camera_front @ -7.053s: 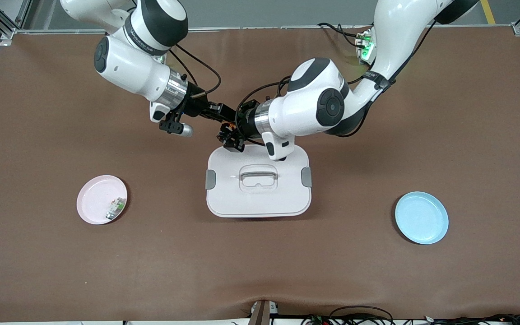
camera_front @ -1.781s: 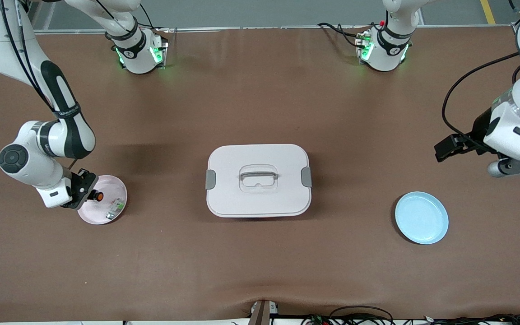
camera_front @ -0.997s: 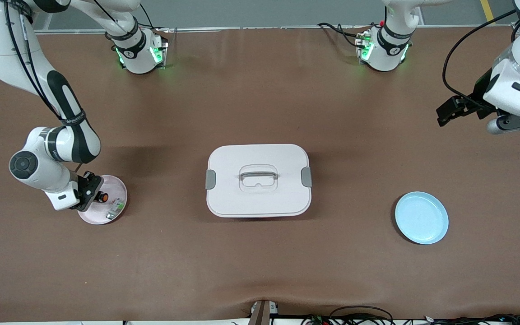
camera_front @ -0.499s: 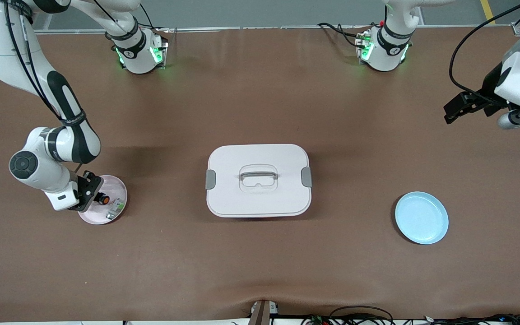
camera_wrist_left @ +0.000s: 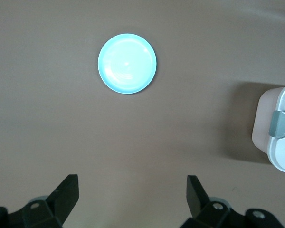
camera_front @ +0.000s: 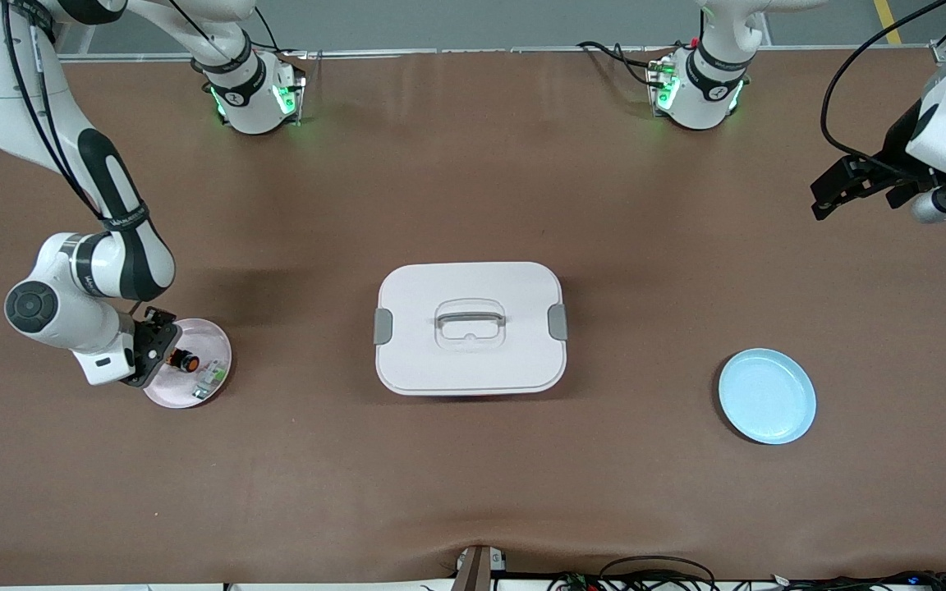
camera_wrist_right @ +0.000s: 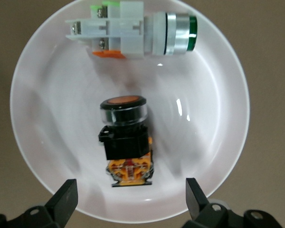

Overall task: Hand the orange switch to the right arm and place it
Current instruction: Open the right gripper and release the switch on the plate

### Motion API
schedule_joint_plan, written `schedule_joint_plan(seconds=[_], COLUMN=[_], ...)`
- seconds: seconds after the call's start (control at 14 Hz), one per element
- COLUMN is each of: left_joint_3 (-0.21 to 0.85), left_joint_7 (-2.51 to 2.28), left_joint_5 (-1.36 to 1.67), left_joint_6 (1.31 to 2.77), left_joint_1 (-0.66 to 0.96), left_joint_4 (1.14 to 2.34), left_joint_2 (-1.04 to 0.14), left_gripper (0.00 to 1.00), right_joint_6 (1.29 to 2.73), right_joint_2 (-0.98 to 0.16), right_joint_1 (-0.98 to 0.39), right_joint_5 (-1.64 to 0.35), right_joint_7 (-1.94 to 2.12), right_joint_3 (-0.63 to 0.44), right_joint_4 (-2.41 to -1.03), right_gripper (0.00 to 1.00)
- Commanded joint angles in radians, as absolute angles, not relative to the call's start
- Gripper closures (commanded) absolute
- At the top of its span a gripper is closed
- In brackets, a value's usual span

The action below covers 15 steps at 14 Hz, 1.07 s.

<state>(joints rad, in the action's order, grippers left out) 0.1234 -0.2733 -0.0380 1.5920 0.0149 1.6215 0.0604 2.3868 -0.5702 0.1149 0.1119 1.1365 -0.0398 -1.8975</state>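
The orange switch (camera_front: pixel 186 360) lies on its side in the pink plate (camera_front: pixel 212 343) at the right arm's end of the table; in the right wrist view the switch (camera_wrist_right: pixel 126 140) shows its black body, orange cap and orange marks on the plate (camera_wrist_right: pixel 218 142). My right gripper (camera_front: pixel 163 345) is open and empty just above the plate's edge, apart from the switch; its fingertips (camera_wrist_right: pixel 64 199) frame the plate's rim. My left gripper (camera_front: pixel 824 194) is open and empty, raised over bare table at the left arm's end, and its fingers (camera_wrist_left: pixel 66 192) hold nothing.
A green-and-white part (camera_front: pixel 210 377) lies in the pink plate beside the switch, also in the right wrist view (camera_wrist_right: pixel 133 35). A white lidded box (camera_front: pixel 470 328) stands mid-table. An empty blue plate (camera_front: pixel 767 396) sits toward the left arm's end.
The right gripper has let go of the switch, which now lies in the pink plate, and has drawn back slightly. The left arm has risen and pulled back toward its end of the table.
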Motion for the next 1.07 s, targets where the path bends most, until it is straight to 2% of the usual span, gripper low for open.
schedule_joint_plan(seconds=[0.0,0.28,1.0], left_joint_3=[0.112,0.112,0.106], left_joint_7=[-0.261,-0.259,-0.265], left_joint_5=[-0.018,-0.003,0.008], left_joint_6=[1.562,1.569,1.569], left_joint_1=[0.032,0.026,0.028], left_joint_4=[1.618,1.606,1.523], left_joint_2=[0.063,0.057,0.005], left_gripper=[0.00,0.00,0.00], right_joint_6=[2.268,2.146,2.144], right_joint_2=[-0.561,-0.529,-0.476], right_joint_1=[0.121,0.120,0.140], right_joint_5=[0.112,0.110,0.068], right_joint_7=[0.999,0.722,0.121], right_joint_3=[-0.026,-0.020,-0.021], right_joint_4=[-1.853,-1.833,-1.821], right_gripper=[0.00,0.00,0.00])
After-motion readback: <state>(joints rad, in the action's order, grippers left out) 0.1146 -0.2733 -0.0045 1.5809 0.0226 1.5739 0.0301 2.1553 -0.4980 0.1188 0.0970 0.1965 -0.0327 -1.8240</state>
